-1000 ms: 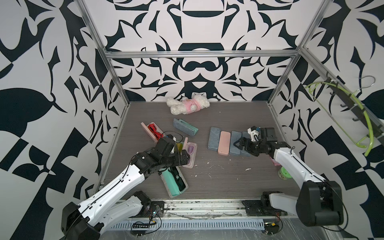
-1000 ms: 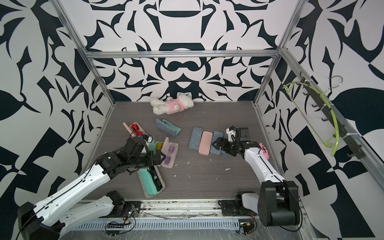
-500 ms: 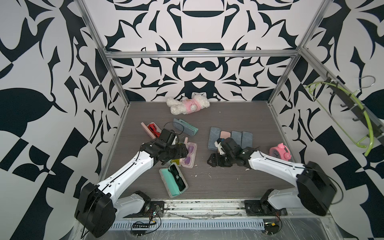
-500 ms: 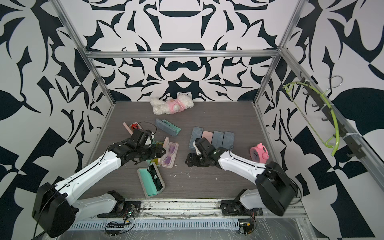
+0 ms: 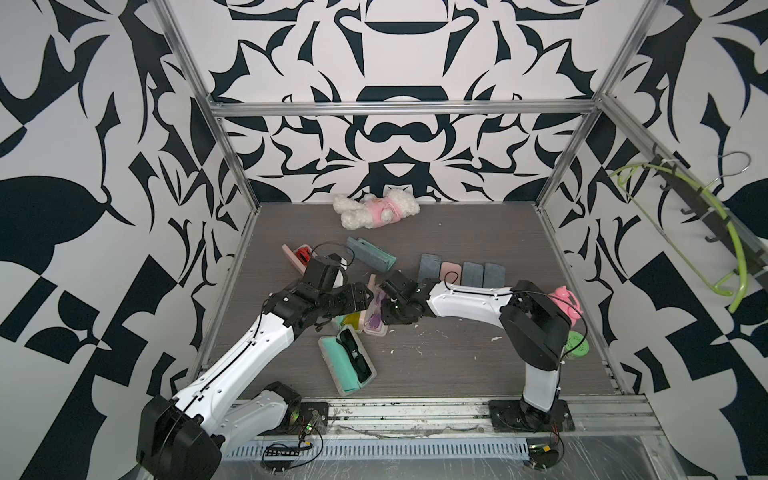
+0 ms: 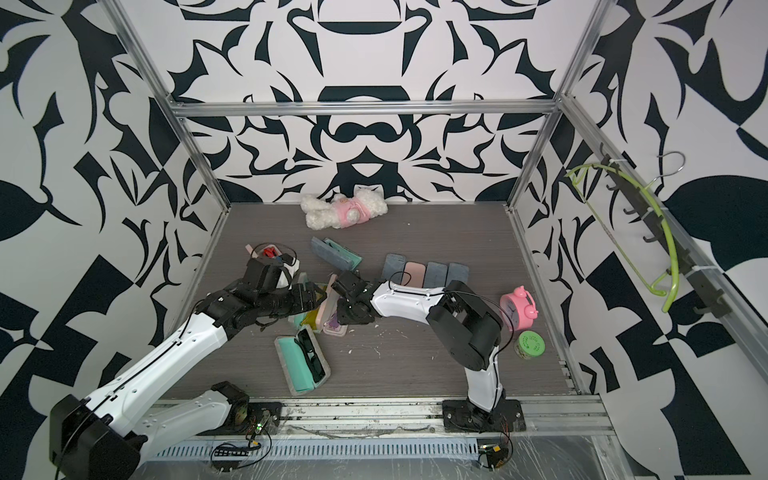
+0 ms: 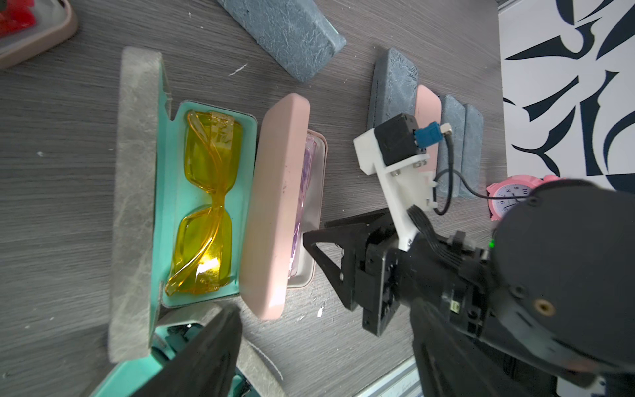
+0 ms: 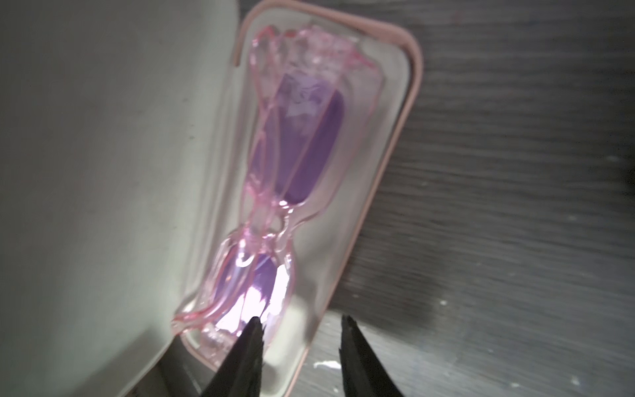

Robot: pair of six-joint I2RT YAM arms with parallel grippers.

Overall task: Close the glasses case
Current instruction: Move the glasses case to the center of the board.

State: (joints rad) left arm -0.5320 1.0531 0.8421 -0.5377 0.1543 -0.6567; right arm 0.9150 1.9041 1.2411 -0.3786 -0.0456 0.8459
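**Two arms are meeting over a half-open pink glasses case (image 7: 278,206) in the middle of the table (image 5: 436,365).**

The left arm (image 5: 257,345) and right arm (image 5: 469,305) are stretching in from opposite sides. The pink glasses case is lying between them, just beside a teal-lined case (image 7: 137,172) that is holding yellow glasses (image 7: 206,206). Its lid is standing tilted over the base, with purple-lensed glasses (image 8: 309,154) showing inside. The left gripper (image 5: 357,298) is hovering by the lid's outer side with its fingers spread wide, and whether it is touching cannot be told. The right gripper (image 8: 300,328) is sitting at a corner of the base, its fingertips (image 8: 252,330) apart and straddling the rim, clamping nothing.
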